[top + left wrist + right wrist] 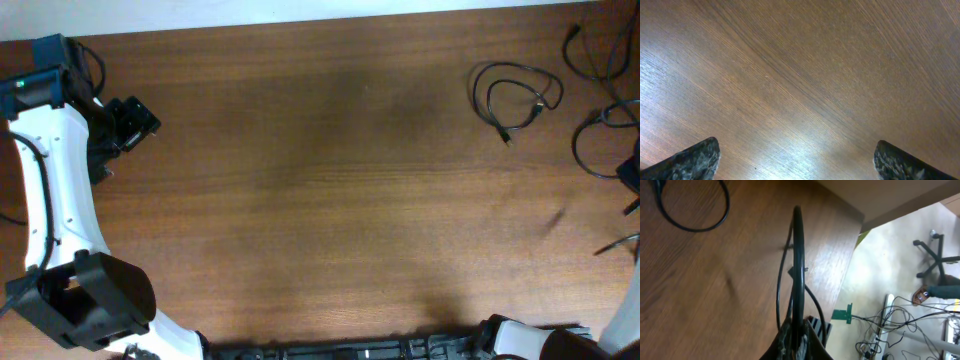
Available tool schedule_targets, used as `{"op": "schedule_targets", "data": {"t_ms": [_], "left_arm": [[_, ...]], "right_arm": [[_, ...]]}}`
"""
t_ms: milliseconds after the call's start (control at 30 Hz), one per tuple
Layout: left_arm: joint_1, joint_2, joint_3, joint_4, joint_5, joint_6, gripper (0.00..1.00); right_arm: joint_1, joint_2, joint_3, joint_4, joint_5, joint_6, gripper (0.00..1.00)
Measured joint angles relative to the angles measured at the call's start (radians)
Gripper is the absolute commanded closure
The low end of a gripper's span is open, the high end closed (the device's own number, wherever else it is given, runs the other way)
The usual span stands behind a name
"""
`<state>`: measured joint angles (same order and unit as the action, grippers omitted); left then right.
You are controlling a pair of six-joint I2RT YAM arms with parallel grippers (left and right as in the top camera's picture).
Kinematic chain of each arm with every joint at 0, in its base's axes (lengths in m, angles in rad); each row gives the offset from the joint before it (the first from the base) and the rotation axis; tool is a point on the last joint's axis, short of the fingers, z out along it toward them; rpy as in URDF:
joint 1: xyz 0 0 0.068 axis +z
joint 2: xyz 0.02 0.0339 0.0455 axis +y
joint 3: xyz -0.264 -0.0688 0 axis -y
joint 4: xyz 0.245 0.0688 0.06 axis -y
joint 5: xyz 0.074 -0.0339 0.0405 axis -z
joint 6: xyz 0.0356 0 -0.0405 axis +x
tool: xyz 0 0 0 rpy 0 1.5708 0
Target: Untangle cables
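Several thin black cables lie at the table's far right. One coil (515, 95) with a small plug lies apart from the others. Another cord (590, 48) is at the top right corner, and a looped one (603, 140) runs below it to the right edge. My right gripper (797, 342) is shut on a black cable loop (798, 265), which stands up from the jaws above the table; in the overhead view it (631, 172) barely shows at the right edge. Another cable loop (692, 215) lies on the table beyond. My left gripper (797, 162) is open and empty over bare wood, far left (128, 120).
The wooden table (320, 190) ends close to the right gripper, with its edge (852, 255) and the floor beyond. On the floor are a chair base (935, 255) and loose wires (890, 325). The left arm's white body (50, 200) spans the left side.
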<state>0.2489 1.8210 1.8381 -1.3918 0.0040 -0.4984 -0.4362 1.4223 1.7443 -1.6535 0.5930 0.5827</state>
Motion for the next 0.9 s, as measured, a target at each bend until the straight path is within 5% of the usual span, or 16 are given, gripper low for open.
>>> {"op": "schedule_targets", "data": {"t_ms": [167,300,433,533,567,600,767,833,900], "left_arm": [[0.000,0.000,0.000,0.000,0.000,0.000,0.01],[0.000,0.000,0.000,0.000,0.000,0.000,0.01],[0.000,0.000,0.000,0.000,0.000,0.000,0.01],[0.000,0.000,0.000,0.000,0.000,0.000,0.01],[0.000,0.000,0.000,0.000,0.000,0.000,0.01],[0.000,0.000,0.000,0.000,0.000,0.000,0.01],[0.000,-0.001,0.000,0.000,0.000,0.000,0.01],[0.000,-0.001,0.000,0.000,0.000,0.000,0.01],[0.000,-0.001,0.000,0.000,0.000,0.000,0.01]], "right_arm": [[0.000,0.113,-0.053,0.017,-0.129,-0.023,0.96],[0.000,0.196,-0.253,0.191,-0.171,-0.032,0.96],[0.000,0.211,-0.424,0.423,-0.197,-0.032,0.76],[0.000,0.211,-0.441,0.474,-0.270,-0.033,0.26],[0.000,0.211,-0.441,0.479,-0.287,-0.034,0.23],[0.000,0.211,-0.441,0.481,-0.296,-0.032,0.01],[-0.104,0.211,-0.459,0.452,-0.301,0.127,0.01],[-0.219,0.211,-0.516,0.482,-0.299,0.185,0.16],[-0.280,0.204,-0.620,0.578,-0.308,0.203,0.18]]}}
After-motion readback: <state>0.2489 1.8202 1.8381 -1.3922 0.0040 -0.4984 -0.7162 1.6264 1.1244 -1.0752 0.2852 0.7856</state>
